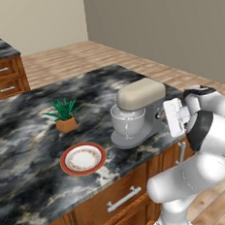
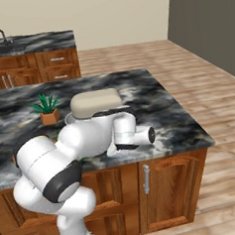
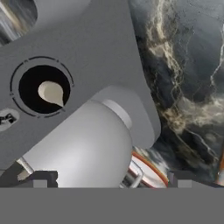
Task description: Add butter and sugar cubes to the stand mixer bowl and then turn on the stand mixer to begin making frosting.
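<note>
Grey metal filled most of what I had from the hand camera: the stand mixer (image 3: 83,57) side-on, with a dark round socket holding a small pale knob (image 3: 51,92) that I took for its switch, and below it the silvery stand mixer bowl (image 3: 83,148). In the left base view the mixer (image 1: 139,112) stood near the front right edge of the dark marble island counter (image 1: 27,122), beige head down over the bowl (image 1: 127,122). Its long axis, head to column, ran roughly along the counter edge, with the column end turned toward my arm.

The gripper (image 3: 109,181) sat right at that column side, close against the mixer, its two dark fingertips (image 3: 41,178) standing wide apart with nothing between them. I judged the knob lay ahead of the hand and off toward one fingertip rather than centred, so any push at the switch would have needed a sideways correction first.

The red-rimmed plate (image 1: 83,159) lay on the counter to the left of the mixer, well apart from the hand, and I could make out neither butter nor sugar cubes on it; whether they were already in the bowl, I could not tell. A small potted plant (image 1: 64,115) stood behind the plate.
</note>
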